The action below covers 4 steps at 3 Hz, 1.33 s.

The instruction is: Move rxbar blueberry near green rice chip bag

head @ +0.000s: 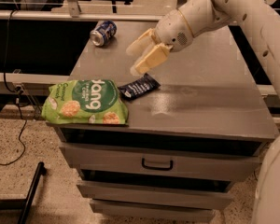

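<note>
- Your gripper (132, 61) hangs above the tabletop, fingers spread apart with nothing between them. It is just behind and above the rxbar blueberry (139, 86) and clear of it.
- The bar lies flat on the grey cabinet top (210, 106). Its left end is just beside the right edge of the green rice chip bag (85, 101); I cannot tell whether they touch.
- The placing looks done, so the step in hand is probably clearing away. Take the fingers up and back along the arm, never down or leftward, or a fingertip may nudge the light wrapper.
- Leave the jaws apart, and avoid the bag at the front-left edge.
- The blue soda can (103, 32) lies well behind; give it room.
</note>
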Each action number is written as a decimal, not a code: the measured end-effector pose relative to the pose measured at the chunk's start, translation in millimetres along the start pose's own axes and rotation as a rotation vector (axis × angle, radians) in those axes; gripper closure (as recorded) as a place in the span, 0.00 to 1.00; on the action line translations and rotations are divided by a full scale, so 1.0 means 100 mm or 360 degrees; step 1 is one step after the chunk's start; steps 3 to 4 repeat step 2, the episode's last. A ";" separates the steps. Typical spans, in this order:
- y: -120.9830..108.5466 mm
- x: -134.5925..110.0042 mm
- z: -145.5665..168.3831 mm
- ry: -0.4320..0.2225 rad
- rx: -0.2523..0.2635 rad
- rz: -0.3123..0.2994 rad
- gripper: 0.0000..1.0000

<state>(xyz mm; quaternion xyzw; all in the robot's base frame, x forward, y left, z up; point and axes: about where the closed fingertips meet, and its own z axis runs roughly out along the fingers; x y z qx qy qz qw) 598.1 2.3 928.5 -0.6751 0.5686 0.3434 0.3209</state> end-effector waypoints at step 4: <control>-0.01 -0.01 0.02 -0.0003 0.0000 -0.0001 0.00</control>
